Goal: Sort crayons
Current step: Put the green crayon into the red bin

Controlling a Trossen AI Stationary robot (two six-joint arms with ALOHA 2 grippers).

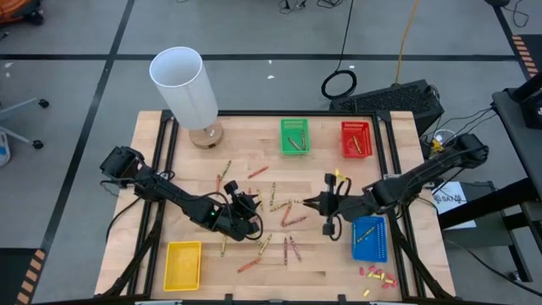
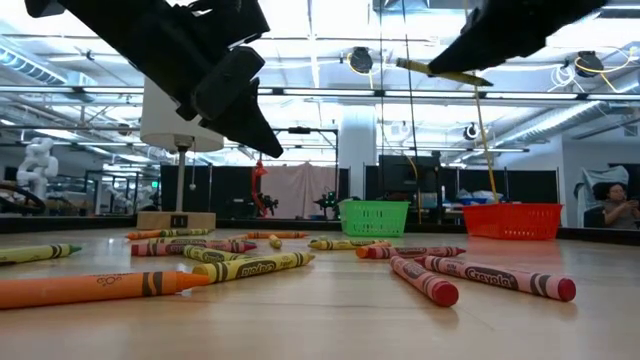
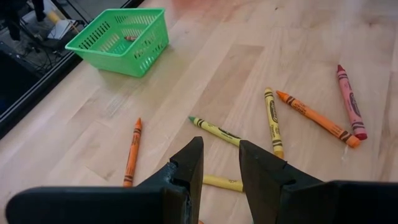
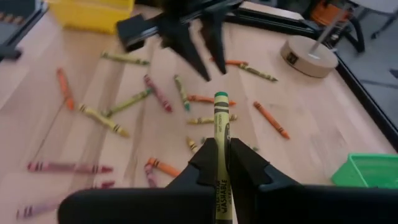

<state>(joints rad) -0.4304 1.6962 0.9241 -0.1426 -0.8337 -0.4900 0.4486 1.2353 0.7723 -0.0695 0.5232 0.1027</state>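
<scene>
Right hand (image 4: 222, 163) is clamped on a green-tipped olive-yellow crayon (image 4: 220, 134), which sticks out forward past its fingertips, held above the middle of the counter (image 1: 254, 135). Left hand (image 3: 219, 163) hangs over the counter just beside it, its two fingers parted with nothing between them. Loose crayons (image 1: 279, 222) in red, orange, olive-yellow and brown lie scattered flat across the middle of the counter between the two hands. A green basket (image 1: 295, 135) and a red basket (image 1: 356, 139) sit side by side along the far edge, a blue basket (image 1: 369, 238) near the right arm, and a yellow basket (image 1: 184, 264) at the near left corner. A white-shaded lamp (image 1: 186, 89) stands at the far left.
</scene>
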